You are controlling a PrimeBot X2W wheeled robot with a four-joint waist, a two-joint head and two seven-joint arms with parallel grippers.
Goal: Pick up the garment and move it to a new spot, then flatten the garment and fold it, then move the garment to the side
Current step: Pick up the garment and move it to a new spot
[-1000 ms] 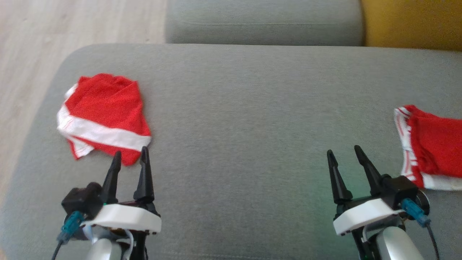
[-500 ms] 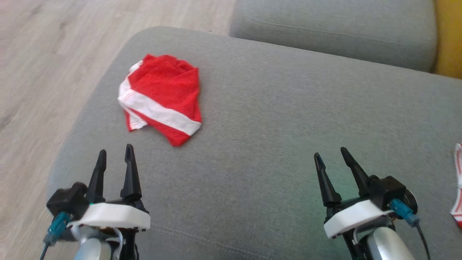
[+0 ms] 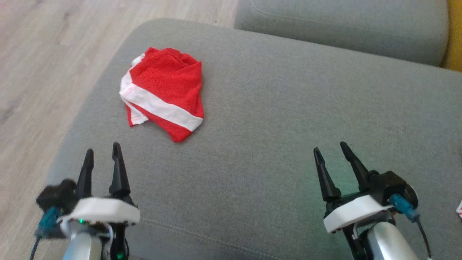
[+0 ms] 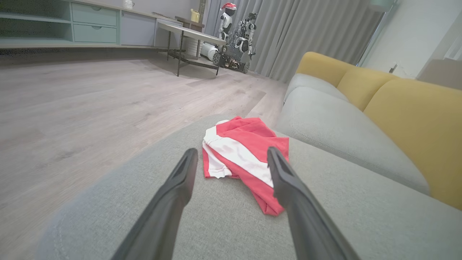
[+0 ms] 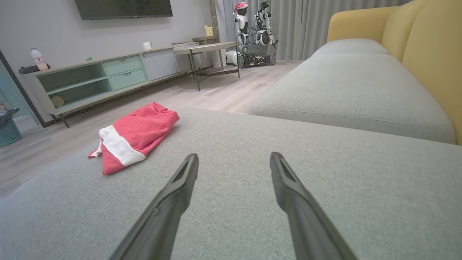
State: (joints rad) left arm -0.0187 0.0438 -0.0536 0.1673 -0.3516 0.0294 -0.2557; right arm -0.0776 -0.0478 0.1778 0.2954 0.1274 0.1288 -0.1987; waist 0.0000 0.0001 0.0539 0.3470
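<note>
Looking down on the grey cushion (image 3: pixel 281 119), we have both pincers spread wide and holding nothing, the left gripper (image 3: pixel 102 148) low on our left and the right gripper (image 3: pixel 330 147) on our right. The garment (image 3: pixel 162 94), red with a white band, lies crumpled near the cushion's left edge, ahead of the left gripper and clear of it.

- The head camera faces further left: the wooden floor (image 3: pixel 43 72) fills more of the left side, and the yellow backrest (image 3: pixel 456 36) shrinks to a sliver at far right.
- The folded red-and-white garment (image 3: pixel 162 94) shows nearer the view's middle.
- The fingertips of the left gripper (image 3: pixel 103 148), earlier overlapping the garment's near edge, now stand apart from it, near and left.
- The second red garment (image 3: pixel 460 208) is only a scrap at the right edge.
</note>
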